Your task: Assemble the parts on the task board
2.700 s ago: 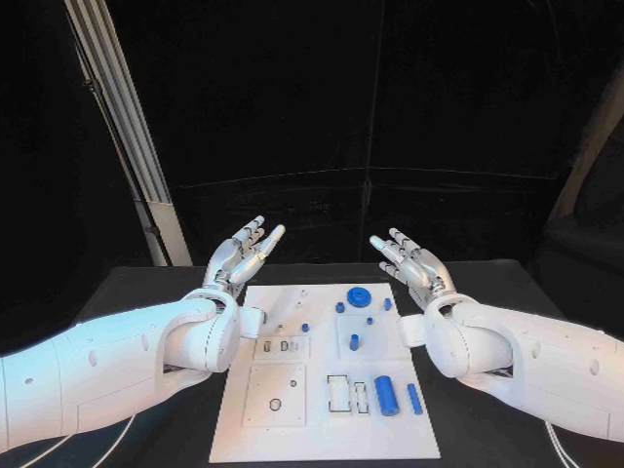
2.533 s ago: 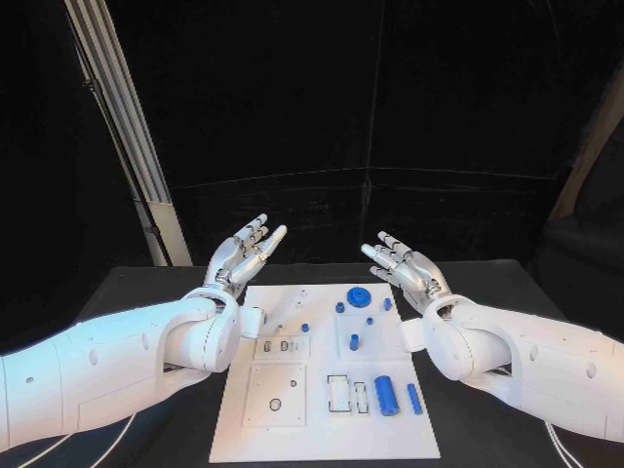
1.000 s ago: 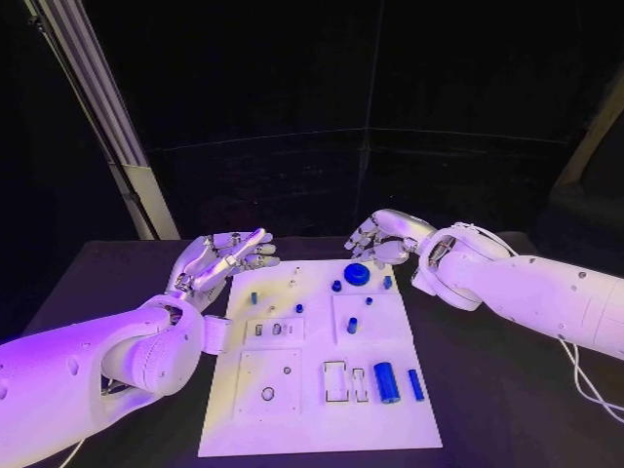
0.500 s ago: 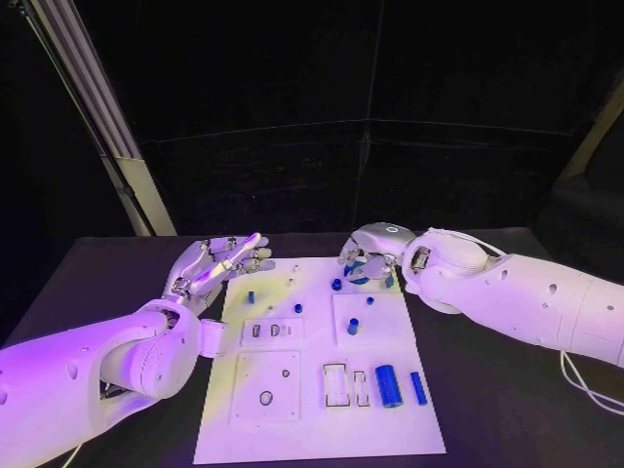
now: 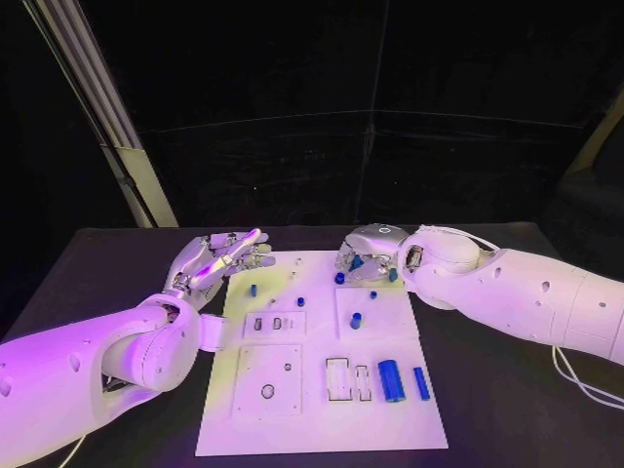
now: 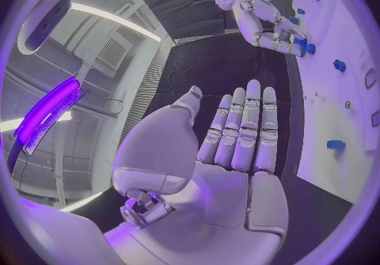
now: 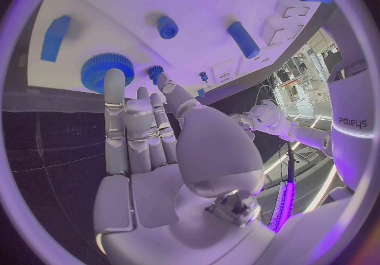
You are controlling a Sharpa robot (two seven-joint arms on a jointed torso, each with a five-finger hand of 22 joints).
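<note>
White rectangular task board [image 5: 319,409] lies mid-bench [image 5: 509,409]; right robot hand [image 5: 365,259], fingers apart and holding nothing, reaches its far end beside one blue toothed gear [image 7: 106,69]; left robot hand [image 5: 223,255] hovers open-palmed, fingers straight. Near end: two blue cylinders [image 5: 392,379].

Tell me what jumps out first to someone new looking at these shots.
The right hand, reaching down over the far end of the white task board, fingertips at a round blue gear. The left hand hovers open beside the board's far left corner, palm sideways, holding nothing.

One task board [image 5: 312,429], a left robot hand [image 5: 221,258] and right robot hand [image 5: 366,257], perhaps nine blue parts [image 5: 391,379].
</note>
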